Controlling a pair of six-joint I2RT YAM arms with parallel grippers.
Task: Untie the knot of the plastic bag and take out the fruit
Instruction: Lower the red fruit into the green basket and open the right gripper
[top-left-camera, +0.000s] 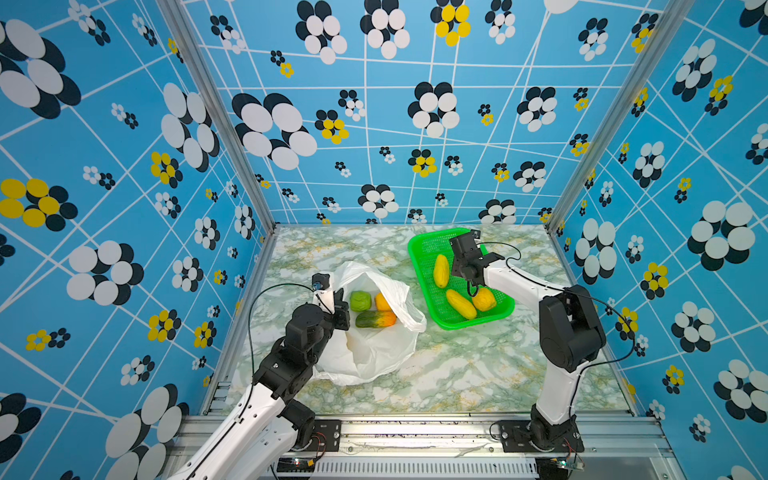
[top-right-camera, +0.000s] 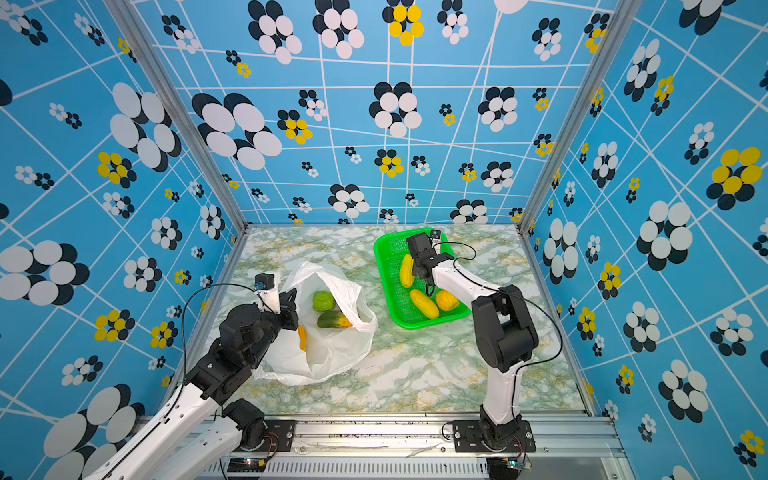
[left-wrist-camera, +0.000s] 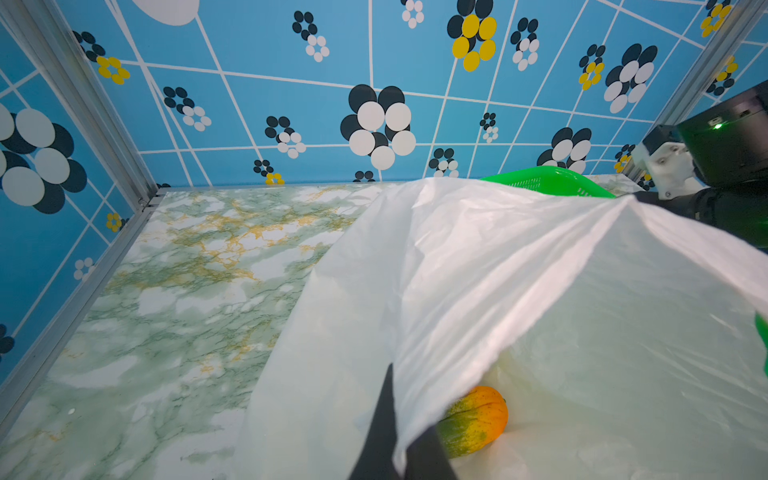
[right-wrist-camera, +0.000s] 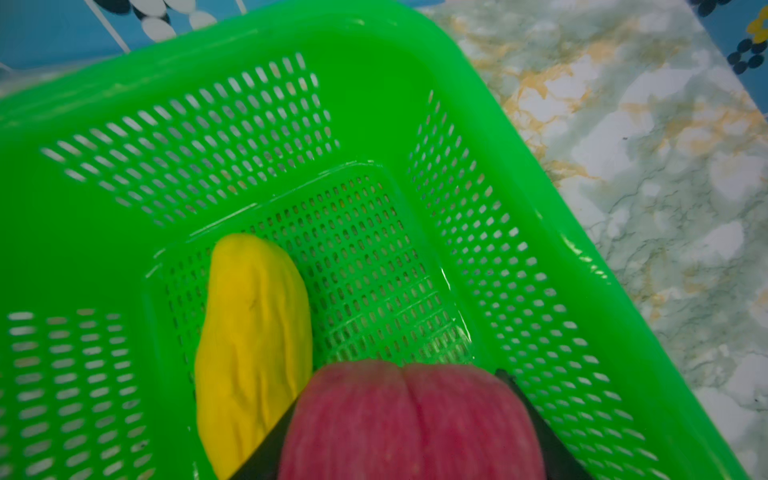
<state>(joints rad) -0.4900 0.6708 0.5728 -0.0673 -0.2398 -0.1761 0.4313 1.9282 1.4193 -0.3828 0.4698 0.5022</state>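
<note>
Right wrist | end effector grips red fruit | yellow fruit, basket beneath

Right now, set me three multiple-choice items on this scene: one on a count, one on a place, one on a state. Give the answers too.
1. How many pieces of fruit show lying in the basket in both top views?
A. Three
B. One
C. Six

2. Where does the long green-and-orange fruit lie?
A. In the basket
B. On the bare table
C. Inside the bag

3. What state is the left tool in?
A. Open above the table
B. Shut on the bag's edge
C. Shut on a yellow fruit

Answers:
1 A: two long yellow pieces and a rounder yellow-orange one lie there.
2 C: it lies within the bag's open mouth.
3 B: the left wrist view shows its fingers pinching the bag's edge.
</note>
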